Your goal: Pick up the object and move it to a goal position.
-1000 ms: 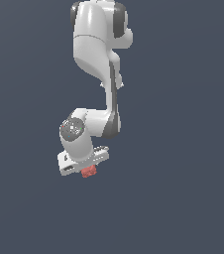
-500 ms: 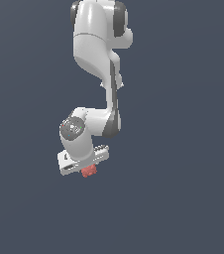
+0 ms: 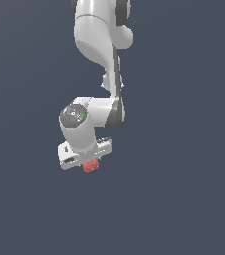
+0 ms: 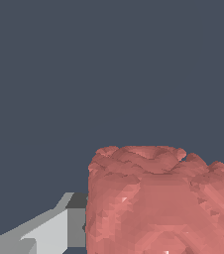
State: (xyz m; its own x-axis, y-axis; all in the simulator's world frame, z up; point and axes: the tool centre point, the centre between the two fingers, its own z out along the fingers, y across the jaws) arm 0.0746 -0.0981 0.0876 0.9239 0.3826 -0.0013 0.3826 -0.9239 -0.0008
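The object is a small red-pink knobbly lump (image 3: 89,166). In the exterior view it sticks out just below the white gripper (image 3: 87,163), which hangs from the white arm. In the wrist view the object (image 4: 156,201) fills much of the picture, close to the camera, and one grey-white finger (image 4: 49,230) presses against its side. The other finger is hidden behind the lump. The gripper is shut on the object and holds it off any surface.
Only a plain dark blue-grey background shows around the arm in both views. No table edge, container or goal marker is visible.
The arm with the held object has moved up. The object stays in the gripper.
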